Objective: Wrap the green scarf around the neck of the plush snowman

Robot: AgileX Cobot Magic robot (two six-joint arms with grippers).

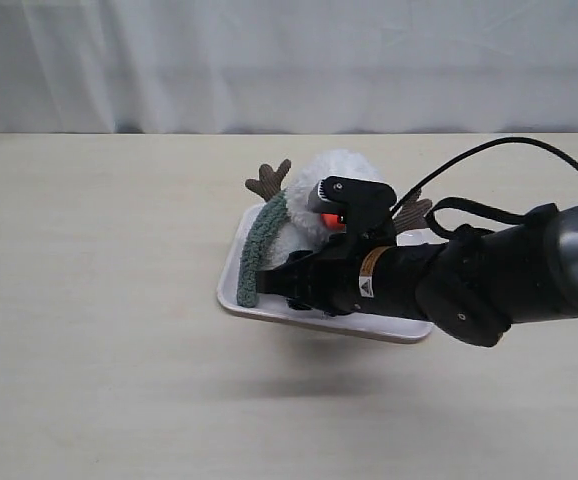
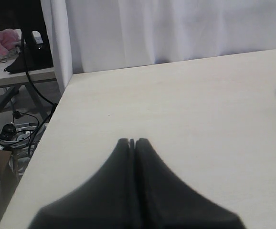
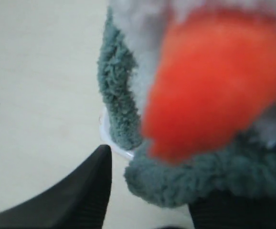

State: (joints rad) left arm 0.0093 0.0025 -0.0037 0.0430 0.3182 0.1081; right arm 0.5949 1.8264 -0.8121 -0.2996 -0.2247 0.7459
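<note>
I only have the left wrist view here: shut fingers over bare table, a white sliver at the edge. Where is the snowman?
Observer: The plush snowman lies on a white tray, under the right arm.
Operator: Is the scarf on it?
Observer: The green scarf runs beside its head and hangs to the tray's rim.
Operator: Right gripper?
Observer: The right gripper is open, jaws apart beside a scarf fold under the orange nose.

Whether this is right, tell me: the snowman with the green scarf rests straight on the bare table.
Not quite. The snowman with the green scarf rests on a white tray, not straight on the bare table. The exterior view shows the tray under it.
</note>
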